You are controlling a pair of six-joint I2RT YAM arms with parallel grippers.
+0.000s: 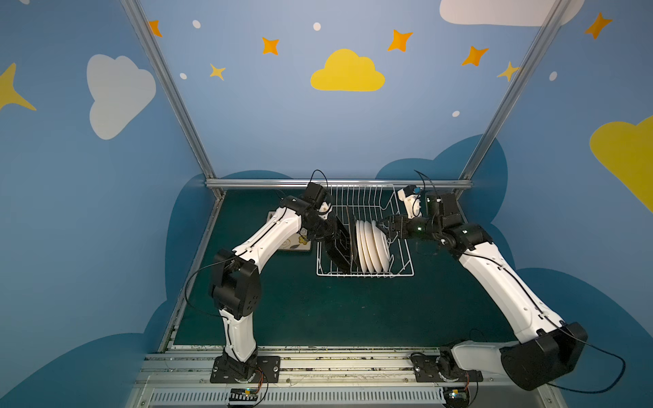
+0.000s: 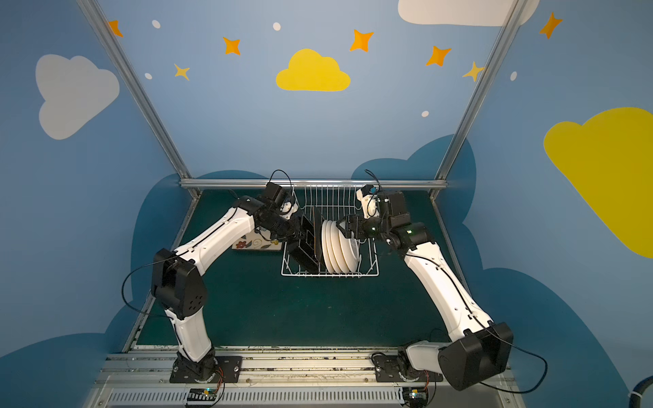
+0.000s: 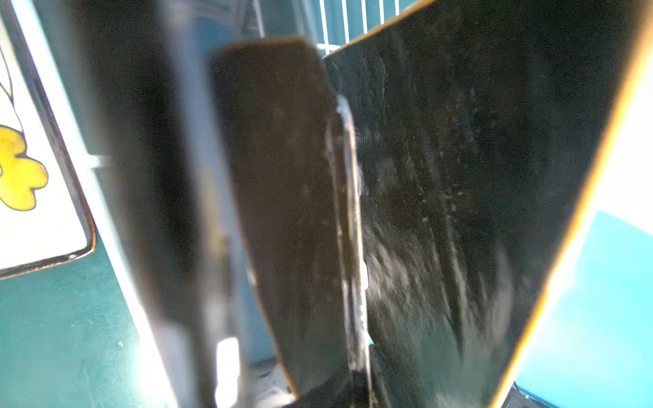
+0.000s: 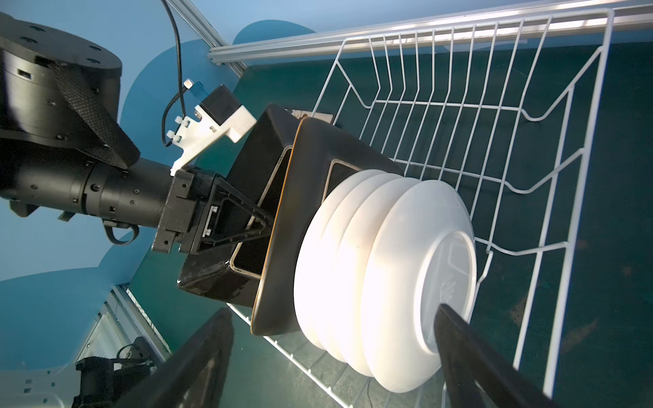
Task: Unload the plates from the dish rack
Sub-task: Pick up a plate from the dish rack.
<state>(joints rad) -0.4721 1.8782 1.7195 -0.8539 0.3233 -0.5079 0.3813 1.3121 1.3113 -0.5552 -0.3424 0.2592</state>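
Over the dish rack (image 1: 367, 199) at the far end of the desk (image 1: 318, 311), left pincer (image 4: 266, 229) straddles the outer black plate (image 4: 263, 141), whether pinching I cannot tell; right pincer (image 1: 382, 226) hangs spread wide beside the racked white plates (image 4: 388, 265)

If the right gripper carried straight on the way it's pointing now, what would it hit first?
Most likely the outermost white plate of the standing stack: the open right gripper points at its back, and one finger overlaps its foot ring in the right wrist view. Contact is unclear.
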